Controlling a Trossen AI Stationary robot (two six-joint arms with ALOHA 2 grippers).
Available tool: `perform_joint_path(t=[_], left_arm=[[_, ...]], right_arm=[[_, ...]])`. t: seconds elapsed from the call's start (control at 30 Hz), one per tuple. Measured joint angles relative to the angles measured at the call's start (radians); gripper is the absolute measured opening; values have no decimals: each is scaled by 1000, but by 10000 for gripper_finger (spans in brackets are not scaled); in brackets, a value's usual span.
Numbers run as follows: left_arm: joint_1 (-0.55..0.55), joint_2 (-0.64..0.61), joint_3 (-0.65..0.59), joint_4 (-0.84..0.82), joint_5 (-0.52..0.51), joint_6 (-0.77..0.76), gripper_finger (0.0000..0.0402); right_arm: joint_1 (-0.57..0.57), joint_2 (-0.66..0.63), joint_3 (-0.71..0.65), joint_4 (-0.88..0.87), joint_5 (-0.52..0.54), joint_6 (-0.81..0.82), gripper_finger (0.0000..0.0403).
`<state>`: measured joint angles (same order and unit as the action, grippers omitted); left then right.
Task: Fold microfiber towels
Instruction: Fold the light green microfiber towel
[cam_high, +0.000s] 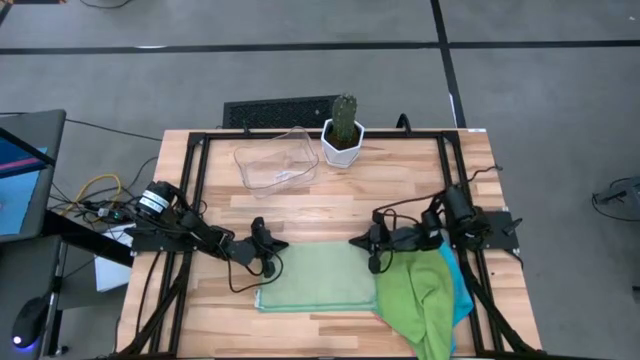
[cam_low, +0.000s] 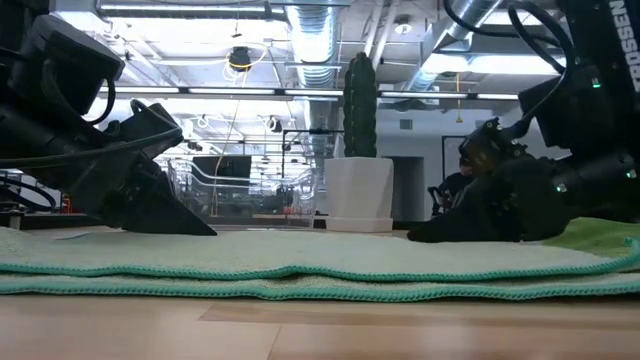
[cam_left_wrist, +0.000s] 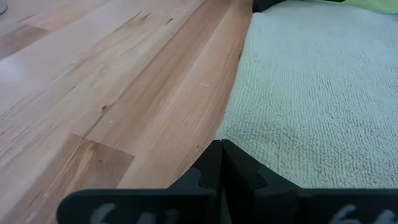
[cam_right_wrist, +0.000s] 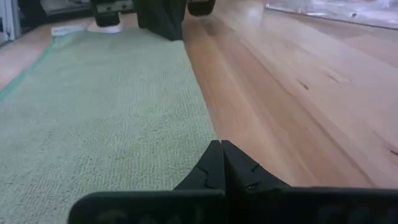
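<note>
A pale green towel (cam_high: 315, 277) lies flat near the table's front edge; the low view shows it in two layers (cam_low: 300, 280). My left gripper (cam_high: 283, 245) is shut at the towel's far left corner. My right gripper (cam_high: 353, 241) is shut on its far edge, near the far right corner. A bright green towel (cam_high: 420, 300) lies crumpled over a cyan blue one (cam_high: 463, 290) at the right, overlapping the pale towel's right side. My left gripper rests its shut fingertips (cam_left_wrist: 214, 155) on the towel's far edge (cam_left_wrist: 227, 118) by the left corner, slanting down from the table's left. The cloth lies flat there; whether any is caught, I cannot tell. My right gripper sets its shut fingertips (cam_right_wrist: 214, 155) on the towel's far edge (cam_right_wrist: 208, 118), slanting down from the table's right. The towel stays flat on the table; whether cloth is pinched, I cannot tell.
A clear plastic tray (cam_high: 277, 163) and a cactus in a white pot (cam_high: 343, 135) stand at the table's far side. Bare wood (cam_high: 320, 205) lies between them and the towel. Cables trail off the table's left edge (cam_high: 100, 195).
</note>
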<state>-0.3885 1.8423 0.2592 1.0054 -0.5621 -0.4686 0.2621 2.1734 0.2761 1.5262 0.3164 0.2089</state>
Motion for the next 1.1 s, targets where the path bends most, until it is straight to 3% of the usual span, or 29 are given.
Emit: perform_joint_path(t=[0.2, 0.37, 0.47, 0.63, 0.87, 1.0, 1.1], left_arm=[[0, 0, 0, 1, 0, -3, 0], [0, 1, -1, 14, 0, 0, 0], [0, 2, -2, 26, 0, 18, 0], [0, 2, -2, 30, 0, 23, 0], [0, 2, -2, 35, 0, 30, 0], [0, 2, -2, 36, 0, 31, 0], [0, 2, -2, 37, 0, 31, 0]], right_arm=[[12, -54, -50, 9, 15, 22, 10], [10, -215, -109, 18, 26, 25, 27], [4, -325, -126, -90, 23, 37, 45], [-14, -532, -86, -480, -79, 74, 96], [-14, -790, 84, -1154, -84, 49, 180], [-14, -851, 187, -1448, -87, 22, 203], [-14, -836, 230, -1520, -113, 20, 213]])
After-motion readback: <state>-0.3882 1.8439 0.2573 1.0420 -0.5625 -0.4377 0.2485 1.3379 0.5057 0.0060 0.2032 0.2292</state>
